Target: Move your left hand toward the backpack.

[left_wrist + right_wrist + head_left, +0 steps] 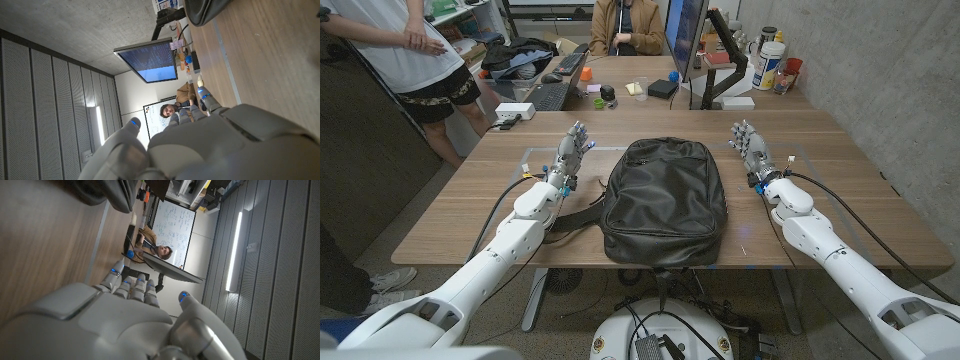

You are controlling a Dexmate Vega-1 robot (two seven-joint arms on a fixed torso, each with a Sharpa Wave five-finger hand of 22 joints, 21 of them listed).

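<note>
The black soft-fabric backpack is lying flat mid-counter between both arms, so the empty left hand, standing beside its edge with fingers apart, is mirroring the equally open, empty right hand.

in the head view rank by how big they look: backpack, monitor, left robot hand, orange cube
1. backpack
2. monitor, though it stands farther back
3. left robot hand
4. orange cube, far back, so its rank is unsure
</note>
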